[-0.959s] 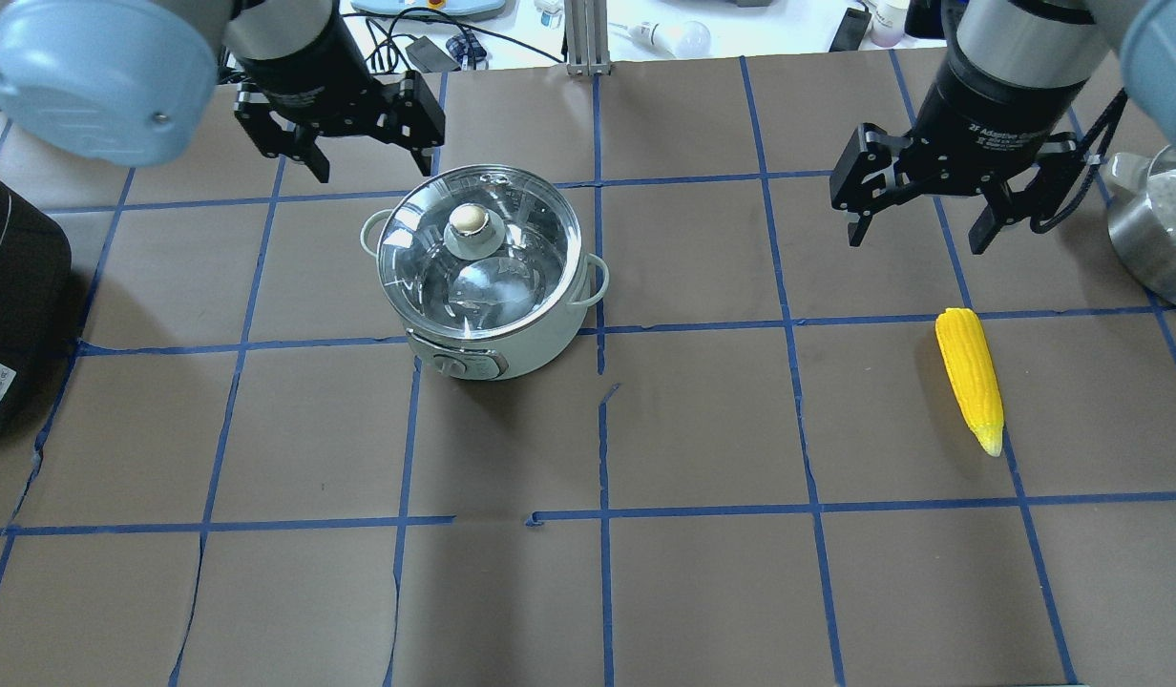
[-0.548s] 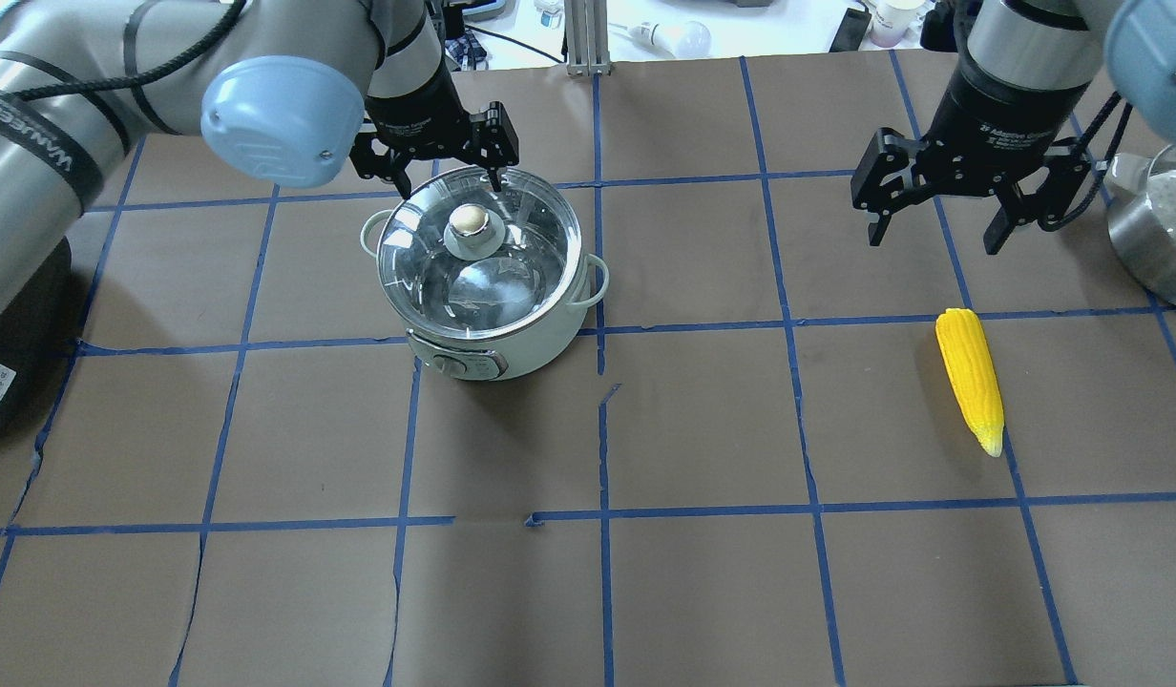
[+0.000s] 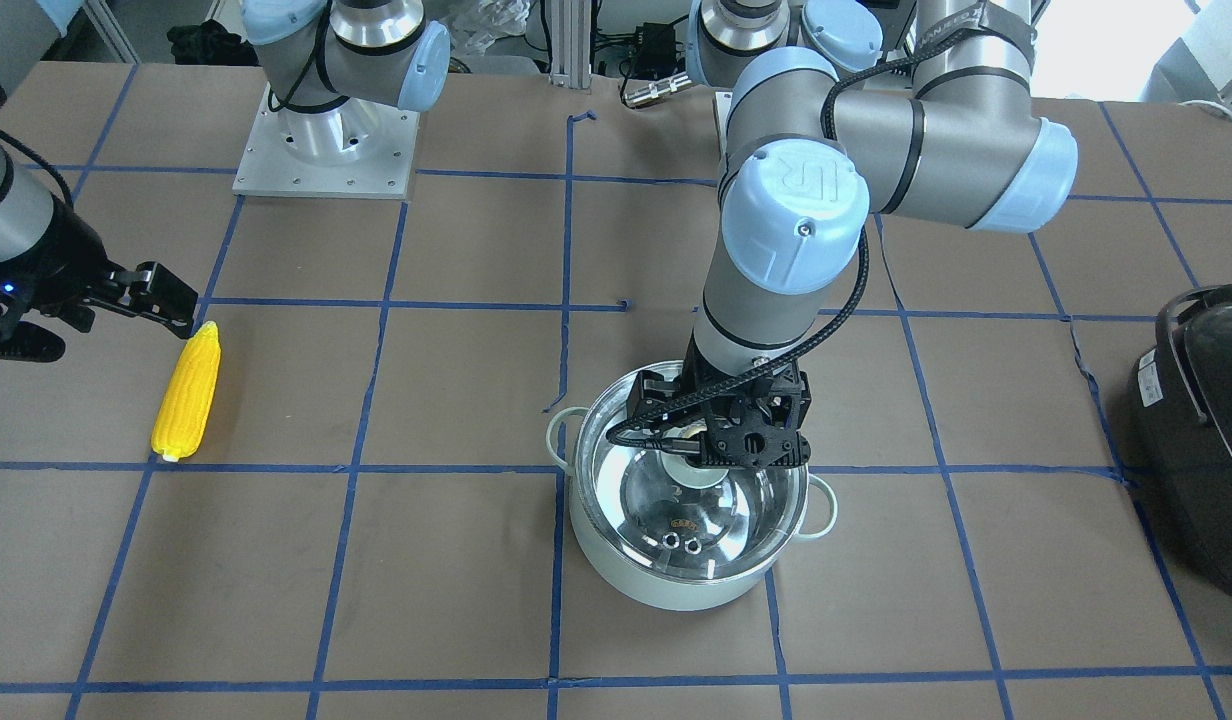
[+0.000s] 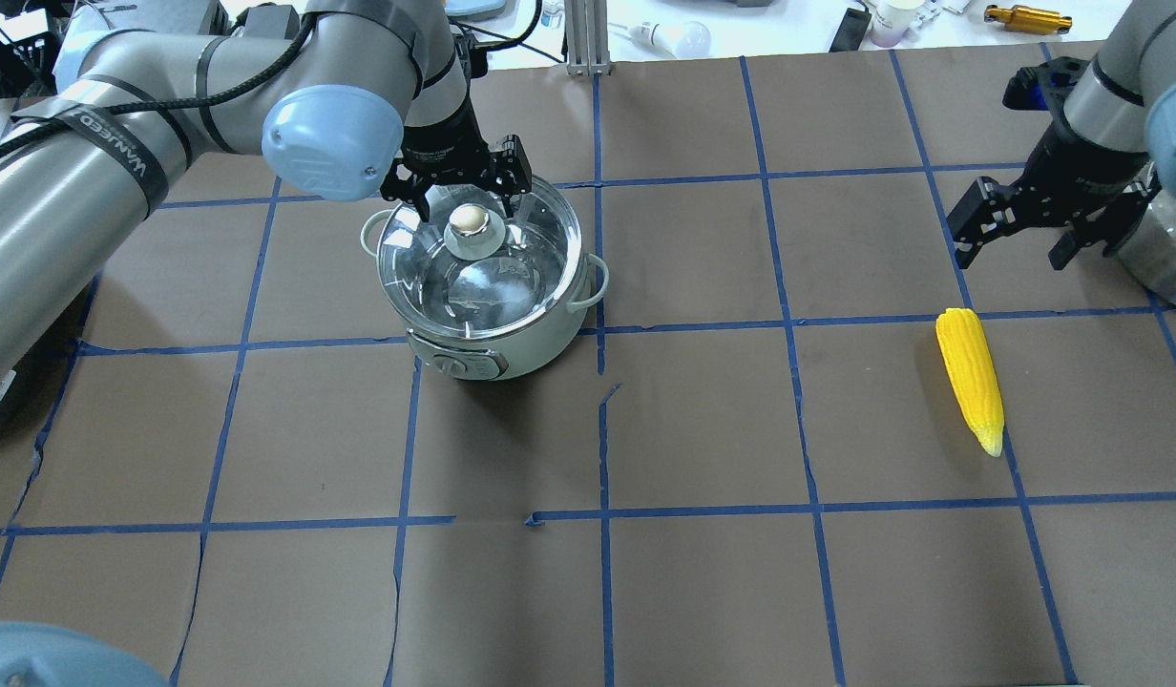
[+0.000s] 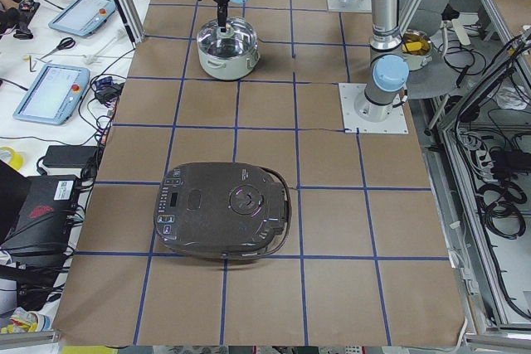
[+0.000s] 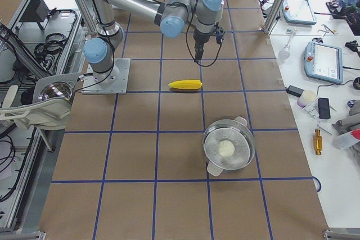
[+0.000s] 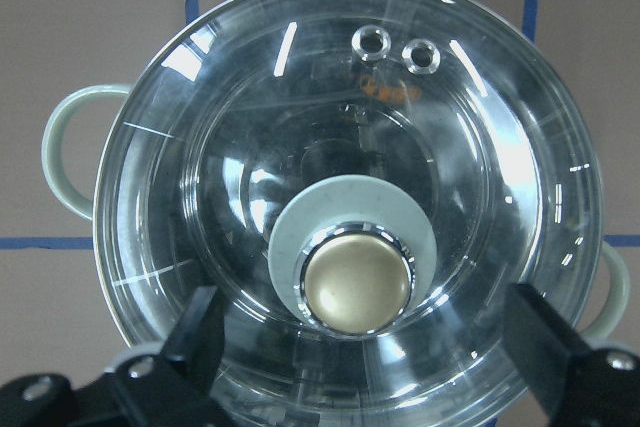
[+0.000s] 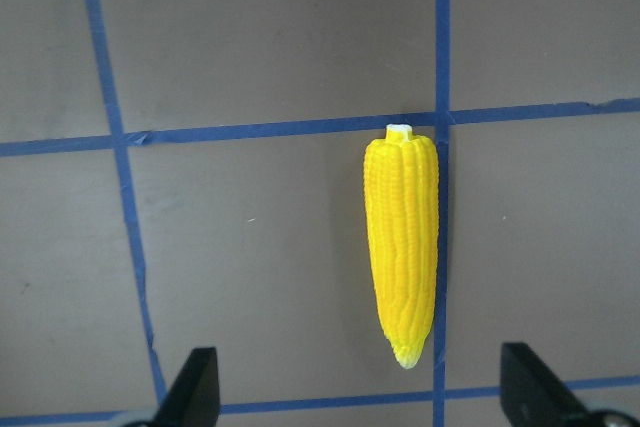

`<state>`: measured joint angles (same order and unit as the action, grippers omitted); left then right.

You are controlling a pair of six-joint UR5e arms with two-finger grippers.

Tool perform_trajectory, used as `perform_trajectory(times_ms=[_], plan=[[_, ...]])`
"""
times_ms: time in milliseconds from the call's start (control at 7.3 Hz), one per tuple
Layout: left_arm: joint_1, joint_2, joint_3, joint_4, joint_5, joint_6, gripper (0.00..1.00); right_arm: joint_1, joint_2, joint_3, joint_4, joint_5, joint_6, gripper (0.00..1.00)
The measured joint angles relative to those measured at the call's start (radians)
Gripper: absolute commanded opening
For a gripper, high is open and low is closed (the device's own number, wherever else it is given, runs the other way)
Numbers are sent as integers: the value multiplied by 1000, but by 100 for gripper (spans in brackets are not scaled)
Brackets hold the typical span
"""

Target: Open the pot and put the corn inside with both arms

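Moving in since earlier, left gripper [image 4: 466,202] is straddling the knob [image 7: 358,281], jaws apart.
Glass lid [image 4: 521,272] on centre-left pot [image 4: 516,342] likely slick, fragile: pinch the knob; right gripper [image 4: 1011,256], spread, is hovering above the corn [image 4: 970,380] at right.

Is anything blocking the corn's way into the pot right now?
Yes: the glass lid sits on the pot, closing it. The left tool hovers open above its knob; the corn lies apart.

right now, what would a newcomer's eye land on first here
The bright yellow corn lying alone on the right side of the table, the open right gripper hovering just beyond it. Then the pale pot left of centre, glass lid on, with the open left gripper straddling its gold knob.
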<state>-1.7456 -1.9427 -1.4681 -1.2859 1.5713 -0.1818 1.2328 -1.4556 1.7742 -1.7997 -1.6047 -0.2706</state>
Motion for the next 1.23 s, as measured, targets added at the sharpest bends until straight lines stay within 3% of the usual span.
perform_trajectory(times_ms=[411, 685, 822, 1233], plan=[[0, -25, -3, 6, -1, 4, 50, -24, 31, 217, -276, -6, -23, 100], [0, -25, -6, 16, -7, 2, 6, -27, 56, 320, -417, -8, -33, 100], [0, -23, -6, 17, -11, 3, 1, -33, 68, 340, -456, -9, -55, 100], [20, 38, 34, -35, -11, 30, 1, -79, 85, 351, -496, -11, -140, 100]])
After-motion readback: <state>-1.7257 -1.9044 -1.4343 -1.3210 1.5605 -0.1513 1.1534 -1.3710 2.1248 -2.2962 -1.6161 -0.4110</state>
